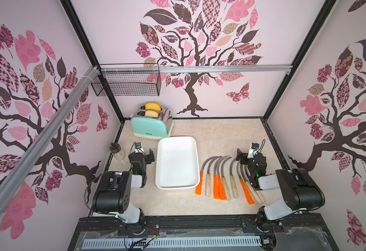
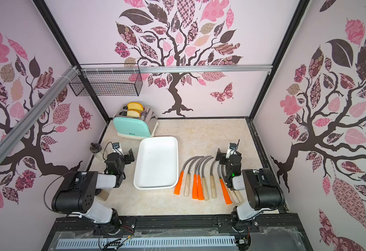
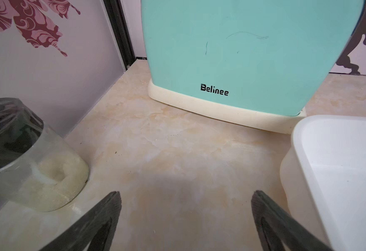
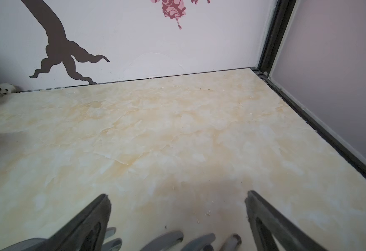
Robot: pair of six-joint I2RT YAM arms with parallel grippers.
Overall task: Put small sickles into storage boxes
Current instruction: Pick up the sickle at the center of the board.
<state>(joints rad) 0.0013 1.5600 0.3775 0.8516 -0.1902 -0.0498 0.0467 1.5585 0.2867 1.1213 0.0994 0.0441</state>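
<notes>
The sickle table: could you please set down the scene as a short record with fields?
Box: white tray, empty
Tools: nine sickles in a row on the table beside it; four orange handles, five wooden
Left gripper: open, empty, between jar and tray
Right gripper: open, empty, by blade tips
Stored: none yet

Nine sickles (image 1: 221,187), orange- or wood-handled, lie side by side beside the white tray (image 1: 177,165).

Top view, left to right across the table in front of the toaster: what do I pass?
glass jar → left tool → white tray → row of sickles
</notes>
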